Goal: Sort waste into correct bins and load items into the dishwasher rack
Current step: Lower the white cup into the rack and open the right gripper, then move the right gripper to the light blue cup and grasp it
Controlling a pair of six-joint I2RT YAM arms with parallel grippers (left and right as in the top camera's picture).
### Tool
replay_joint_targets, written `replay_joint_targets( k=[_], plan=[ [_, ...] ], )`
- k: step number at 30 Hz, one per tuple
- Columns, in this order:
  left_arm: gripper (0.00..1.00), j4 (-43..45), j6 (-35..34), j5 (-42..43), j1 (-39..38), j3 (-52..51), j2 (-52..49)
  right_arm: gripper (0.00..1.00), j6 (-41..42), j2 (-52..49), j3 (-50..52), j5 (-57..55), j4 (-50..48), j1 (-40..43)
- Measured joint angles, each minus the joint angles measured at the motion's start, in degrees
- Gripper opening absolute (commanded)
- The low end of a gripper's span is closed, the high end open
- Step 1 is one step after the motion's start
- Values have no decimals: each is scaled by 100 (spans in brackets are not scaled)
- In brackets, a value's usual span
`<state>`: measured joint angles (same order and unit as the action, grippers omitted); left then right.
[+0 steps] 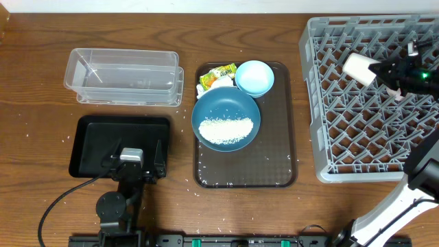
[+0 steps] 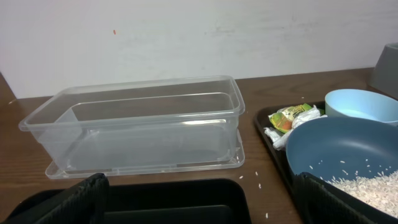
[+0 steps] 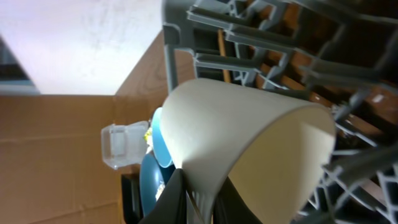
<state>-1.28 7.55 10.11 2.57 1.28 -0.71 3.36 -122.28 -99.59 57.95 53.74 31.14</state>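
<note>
The right gripper pinches the rim of a cream-white cup, likely light, rigid and slick, above the dishwasher rack; the left gripper gapes wide.

Hands at 8 and 2 o'clock.
Left hand gapes wide; right hand pinches the cream-white cup.

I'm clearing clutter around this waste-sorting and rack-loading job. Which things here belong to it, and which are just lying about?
Job: rice, wrapper, clear tub, black tray, brown tray, dark-blue dish, light-blue bowl, cream cup, grey rack.
Lying about: nothing.
</note>
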Motion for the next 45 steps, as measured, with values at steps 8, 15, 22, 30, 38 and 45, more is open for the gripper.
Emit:
replay_joint_targets(
  k=[8, 15, 22, 30, 38, 45],
  plan=[
    [96, 2, 0, 0, 0, 0, 0, 25, 280, 247, 122, -2308, 361, 249],
    [96, 0, 0, 0, 0, 0, 0, 25, 568, 728, 192, -3141, 455, 234],
    [97, 0, 0, 0, 0, 0, 0, 24, 761, 1707, 192, -3447, 450, 81],
    [96, 0, 0, 0, 0, 0, 0, 40, 837, 2035, 192, -3427, 341, -960],
    [97, 0, 0, 0, 0, 0, 0, 61, 822, 1971, 195, -3991, -374, -2927],
    [97, 0, 0, 0, 0, 0, 0, 61, 1012, 1217, 192, -4837, -1574, -4426]
  ],
)
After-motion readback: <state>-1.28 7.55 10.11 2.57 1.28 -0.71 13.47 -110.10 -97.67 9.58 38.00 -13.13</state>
